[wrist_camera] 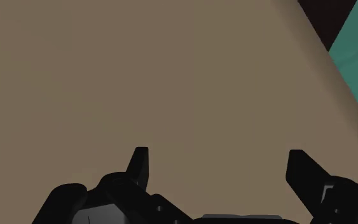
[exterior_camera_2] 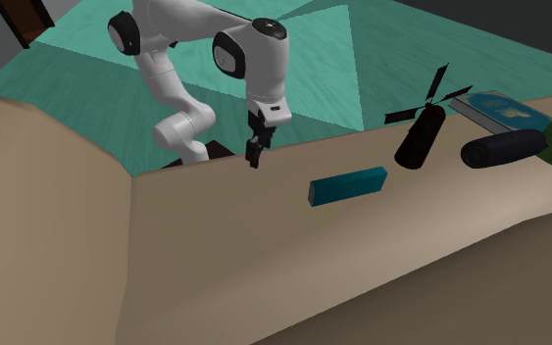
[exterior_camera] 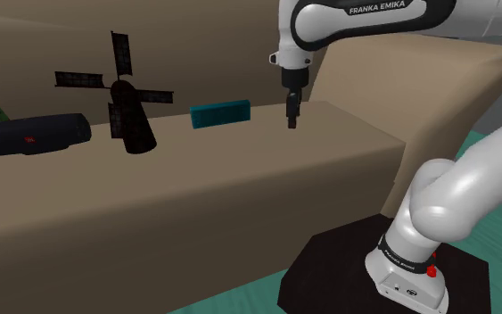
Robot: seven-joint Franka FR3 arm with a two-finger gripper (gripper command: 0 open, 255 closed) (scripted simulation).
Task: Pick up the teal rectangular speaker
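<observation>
Arching over from its stand (exterior_camera: 329, 268), your arm (exterior_camera: 365, 25) points its wrist straight down, holding the pincer (exterior_camera: 292, 118) above the tan sofa seat, fingers spread wide and empty. The teal speaker (exterior_camera: 220, 113) lies flat beside the pincer, apart from it. The forearm reads "FRANKA EMIKA".

Free: bare tan surface (exterior_camera: 267, 156) between gripper (exterior_camera: 292, 123) and teal speaker (exterior_camera: 220, 114) | Obstacle: black windmill (exterior_camera: 131, 120) near speaker's other end
</observation>
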